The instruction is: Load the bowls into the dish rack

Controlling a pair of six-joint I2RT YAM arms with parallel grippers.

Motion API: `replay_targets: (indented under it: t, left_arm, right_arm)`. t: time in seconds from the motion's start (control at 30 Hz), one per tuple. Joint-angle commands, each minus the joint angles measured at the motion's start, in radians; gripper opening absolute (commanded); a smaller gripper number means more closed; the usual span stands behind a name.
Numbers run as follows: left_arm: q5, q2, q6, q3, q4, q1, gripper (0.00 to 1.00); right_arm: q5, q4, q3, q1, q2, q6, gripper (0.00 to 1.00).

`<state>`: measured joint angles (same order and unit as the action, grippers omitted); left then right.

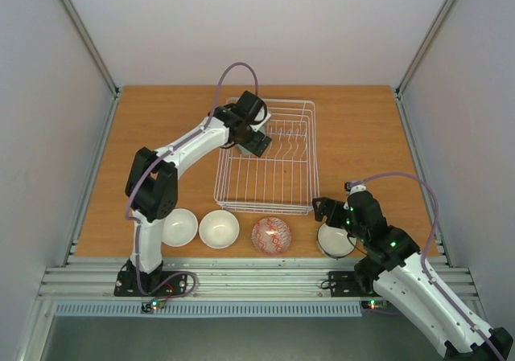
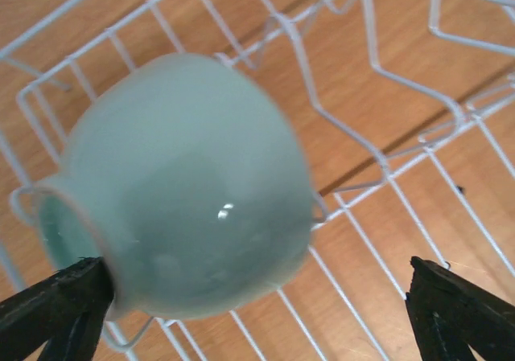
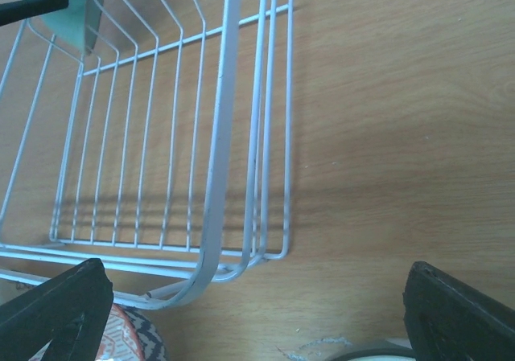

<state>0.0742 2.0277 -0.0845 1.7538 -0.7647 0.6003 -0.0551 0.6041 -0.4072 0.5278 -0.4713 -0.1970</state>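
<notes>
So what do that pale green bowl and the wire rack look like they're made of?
The green bowl looks like glazed ceramic: smooth, glossy skin with a small bright highlight, though hard plastic can't be ruled out. The dish rack looks like metal wire with a white coating: thin, stiff, evenly white rods.
</notes>
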Motion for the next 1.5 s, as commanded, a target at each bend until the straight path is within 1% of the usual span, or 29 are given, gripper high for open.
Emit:
replay_targets:
  t: [0.0,0.17,0.3,0.33,0.4,0.5,0.6,0.67,0.83,0.93,1.03,1.13,1.3,1.37,1.47]
  left_arm:
    - [-0.140,-0.028,-0.016,-0.021,0.028,0.010,0.99]
    - [-0.161,-0.057,-0.019,-0.027,0.028,0.014,0.99]
    - [-0.133,-0.137,-0.028,-0.052,0.063,0.014,0.99]
    - [-0.120,-0.170,-0.032,-0.063,0.081,0.013,0.99]
    - [-0.089,-0.244,-0.047,-0.102,0.123,0.007,0.99]
    - [-0.099,-0.322,-0.054,-0.130,0.131,-0.018,0.99]
    - [-0.163,-0.362,-0.046,-0.160,0.124,-0.044,0.99]
    - [-0.209,-0.371,-0.035,-0.177,0.125,-0.054,0.99]
    - [-0.263,-0.333,-0.010,-0.152,0.107,-0.055,0.99]
    - [-0.287,-0.320,0.000,-0.149,0.104,-0.054,0.99]
    - [-0.300,-0.318,0.006,-0.162,0.110,-0.055,0.99]
    - [-0.311,-0.319,0.008,-0.177,0.117,-0.056,0.99]
    - [-0.325,-0.317,0.012,-0.183,0.120,-0.056,0.99]
    - [-0.334,-0.319,0.014,-0.184,0.121,-0.056,0.99]
    - [-0.344,-0.320,0.017,-0.179,0.119,-0.056,0.99]
  right_arm:
    - [-0.004,0.029,-0.044,0.006,0.008,0.024,0.98]
    - [-0.004,0.058,-0.090,0.006,-0.003,0.044,0.97]
    - [-0.003,0.138,-0.147,0.006,0.005,0.063,0.96]
    - [0.013,0.143,-0.154,0.006,0.006,0.060,0.95]
    - [0.097,0.154,-0.166,0.005,-0.022,0.042,0.94]
    - [0.181,0.149,-0.150,0.019,-0.071,-0.013,0.89]
    - [0.187,0.135,-0.124,0.097,-0.104,-0.052,0.86]
    - [0.150,0.128,-0.127,0.183,-0.156,-0.062,0.85]
    - [-0.007,0.105,-0.198,0.435,-0.394,-0.099,0.80]
    - [-0.056,0.062,-0.227,0.502,-0.529,-0.121,0.78]
    - [-0.049,-0.004,-0.224,0.514,-0.633,-0.133,0.71]
    - [-0.039,-0.054,-0.225,0.517,-0.697,-0.135,0.57]
    - [-0.046,-0.077,-0.238,0.518,-0.750,-0.131,0.40]
    - [-0.050,-0.079,-0.240,0.518,-0.753,-0.130,0.29]
    - [-0.063,-0.062,-0.250,0.519,-0.746,-0.125,0.04]
